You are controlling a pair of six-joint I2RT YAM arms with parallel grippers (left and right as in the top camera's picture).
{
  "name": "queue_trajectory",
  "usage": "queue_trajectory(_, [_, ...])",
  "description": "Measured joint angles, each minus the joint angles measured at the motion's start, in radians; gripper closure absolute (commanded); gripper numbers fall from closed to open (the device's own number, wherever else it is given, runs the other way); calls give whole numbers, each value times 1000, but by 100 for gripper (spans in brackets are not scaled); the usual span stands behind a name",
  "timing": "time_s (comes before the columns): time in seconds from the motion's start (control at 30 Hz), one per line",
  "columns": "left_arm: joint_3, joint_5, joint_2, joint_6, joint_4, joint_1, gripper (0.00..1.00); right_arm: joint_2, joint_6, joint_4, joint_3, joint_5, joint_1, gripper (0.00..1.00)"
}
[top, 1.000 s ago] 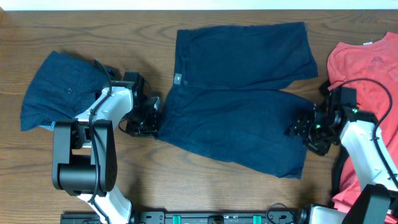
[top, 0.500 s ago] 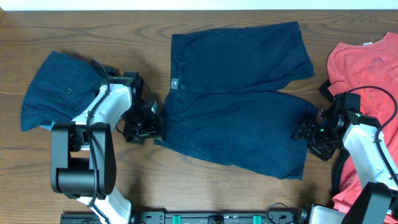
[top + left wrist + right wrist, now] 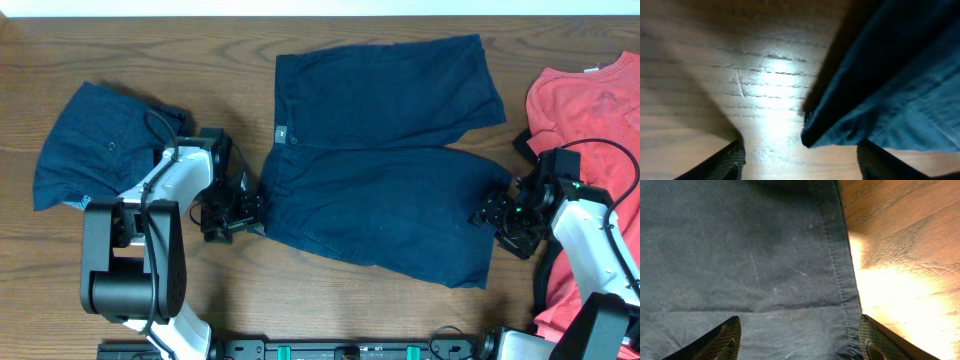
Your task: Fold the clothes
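Dark navy shorts lie spread flat mid-table, waistband to the left and both legs pointing right. My left gripper sits open just off the waistband's lower corner. In the left wrist view that corner lies loose on the wood ahead of the gripper, touching neither finger. My right gripper hovers open at the near leg's hem. The stitched hem lies flat beneath the spread gripper. A second pair of navy shorts sits folded at the left. A coral-red T-shirt lies at the right.
The wooden table shows bare wood along the front. The right arm's forearm rests over the T-shirt's lower part. The left arm's base stands at the front left.
My left gripper has opened, let go of the waistband corner and backed off slightly to the front. The shorts slid a little to the left. The right gripper stayed open at the hem.
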Motion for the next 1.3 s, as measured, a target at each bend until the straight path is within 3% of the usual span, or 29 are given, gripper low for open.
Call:
queue_trajectory(0.2, [-37,23,-31,-91,92,1,59,0,0,2,0,7,0,27])
queue_trajectory(0.4, [-50,88,-34,-124,159,2,94,0,0,-3,0,8,-1,27])
queue_trajectory(0.7, [-48,114,-28,-121,149,2,94,-2,-58,-7,0,-12,-1,31])
queue_trajectory(0.93, [-9,116,-26,-121,137,2,94,-35,-64,-193,-1,-11,-1,39])
queue_trajectory(1.07, [-6,116,-26,-121,137,2,94,-38,-32,-203,-46,-9,-1,41])
queue_trajectory(1.3, [-5,116,-26,-122,135,2,94,-38,47,-17,-228,-23,-1,30])
